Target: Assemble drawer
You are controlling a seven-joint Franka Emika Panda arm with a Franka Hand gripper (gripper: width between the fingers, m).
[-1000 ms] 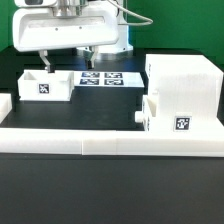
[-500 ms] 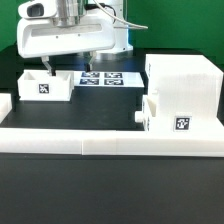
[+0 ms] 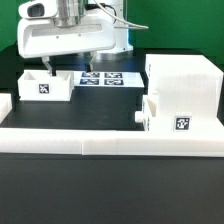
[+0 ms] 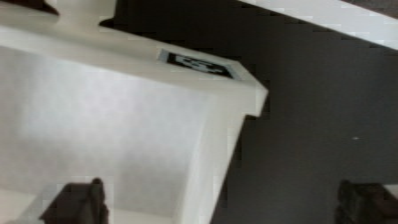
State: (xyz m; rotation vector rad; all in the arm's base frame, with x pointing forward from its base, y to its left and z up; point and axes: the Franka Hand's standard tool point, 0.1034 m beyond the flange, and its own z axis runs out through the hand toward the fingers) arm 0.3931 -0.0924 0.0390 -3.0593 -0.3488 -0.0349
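Note:
The large white housing [image 3: 180,78] stands at the exterior view's right. A small tagged tray [image 3: 166,116] sits against its front. The other small open-top tray [image 3: 45,86] stands at the exterior view's left, and shows in the wrist view [image 4: 125,120] with its tag [image 4: 199,67]. My gripper [image 3: 67,60] hovers just above this tray, open and empty. In the wrist view the gripper [image 4: 222,205] straddles one side wall of the tray. One fingertip [image 4: 75,202] is over the tray's inside and the other fingertip [image 4: 368,200] is over the black table outside it.
The marker board [image 3: 105,76] lies flat behind the tray, under the arm. A long low white border wall [image 3: 110,139] runs along the front, with a short piece [image 3: 4,105] at the exterior view's left. The table top is black.
The gripper has shifted a little and is still over the left tray. The drawer parts have not moved.

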